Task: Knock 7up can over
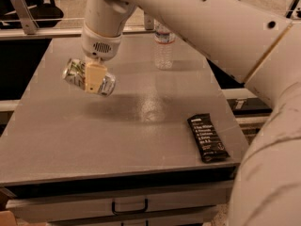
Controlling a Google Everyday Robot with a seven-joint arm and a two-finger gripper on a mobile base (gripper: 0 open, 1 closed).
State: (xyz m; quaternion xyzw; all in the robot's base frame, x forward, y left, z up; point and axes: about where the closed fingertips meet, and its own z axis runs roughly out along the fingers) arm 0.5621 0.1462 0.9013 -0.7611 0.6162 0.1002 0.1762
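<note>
Releasing 7up can (74,72) tilted, my tool (95,79) opening around it, tabletop (141,140) 10 o'clock; next: finish release.

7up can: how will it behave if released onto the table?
Probably rolls: the 7up can lies nearly sideways in the gripper over the left of the flat, smooth table. Likely light and thin-walled, so squeezing may dent it.

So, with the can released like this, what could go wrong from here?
The tool is releasing the 7up can tilted sideways over the left half of the table. Released there, it may roll off the left edge. A swing toward the back could also hit the upright water bottle.
</note>
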